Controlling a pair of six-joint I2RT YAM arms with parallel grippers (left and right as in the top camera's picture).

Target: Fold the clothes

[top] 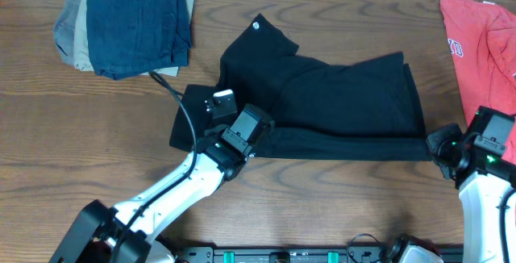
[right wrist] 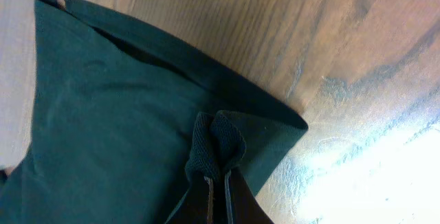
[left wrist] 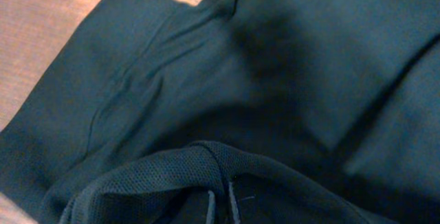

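Overhead: thin black T-shirt, prob. half-folded

You are viewing a wooden table. A stack of folded garments is lying at its far left corner. A dark blue garment is sitting on top, and tan and grey layers are showing beneath it on the left. A red T-shirt with white lettering is lying crumpled at the far right corner.
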